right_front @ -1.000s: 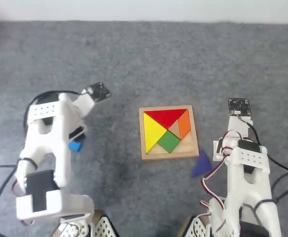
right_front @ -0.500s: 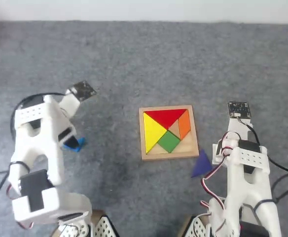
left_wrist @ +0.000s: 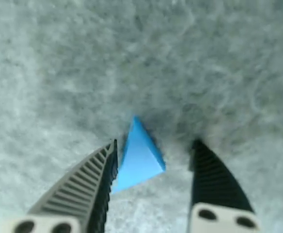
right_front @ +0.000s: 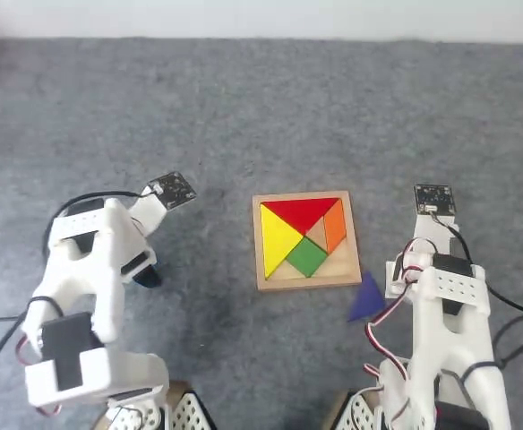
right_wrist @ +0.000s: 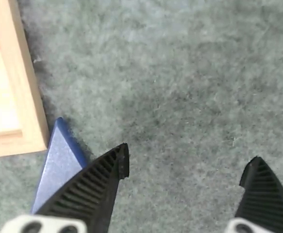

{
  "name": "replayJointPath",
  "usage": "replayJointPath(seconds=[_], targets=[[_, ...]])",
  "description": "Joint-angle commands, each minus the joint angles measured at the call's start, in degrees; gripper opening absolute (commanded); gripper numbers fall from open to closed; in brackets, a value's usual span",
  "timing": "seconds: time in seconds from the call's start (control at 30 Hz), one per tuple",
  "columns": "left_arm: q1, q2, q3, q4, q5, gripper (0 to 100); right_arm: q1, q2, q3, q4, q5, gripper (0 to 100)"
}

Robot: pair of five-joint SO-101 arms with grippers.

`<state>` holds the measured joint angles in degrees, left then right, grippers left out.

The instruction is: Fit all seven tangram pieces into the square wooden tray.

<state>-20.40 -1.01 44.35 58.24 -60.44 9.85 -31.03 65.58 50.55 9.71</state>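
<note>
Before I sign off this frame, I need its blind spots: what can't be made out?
Light blue triangular piece: high view, left arm covers it; left wrist view, blur hides whether it lies flat.
Dark blue triangular piece: high view, right arm overlaps a corner; right wrist view, a finger covers part.
Square wooden tray: high view, central tan patch too small to tell piece from wood.

The grey carpeted table (right_front: pixel 244 107) carries a wooden tray (right_front: pixel 306 281), dark blue triangle (right_front: pixel 365 300) and light blue triangle (left_wrist: pixel 139 155).

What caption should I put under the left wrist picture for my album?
The left gripper, open, reaches around a light blue triangle on the grey carpet.
</note>
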Motion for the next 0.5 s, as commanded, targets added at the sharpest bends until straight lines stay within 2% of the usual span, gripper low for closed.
replayJointPath(seconds=[0.0,0.23,0.47], targets=[[-0.6,0.1,0.2,1.4,0.7,15,0.6,0.0,-1.6,0.3,-0.8,36.1],[-2.2,0.1,0.2,1.7,0.9,11,0.6,0.0,-1.6,0.3,-0.9,36.1],[1.1,-0.5,-1.7,3.7,4.7,11,0.5,0.0,-1.6,0.3,-0.9,36.1]])
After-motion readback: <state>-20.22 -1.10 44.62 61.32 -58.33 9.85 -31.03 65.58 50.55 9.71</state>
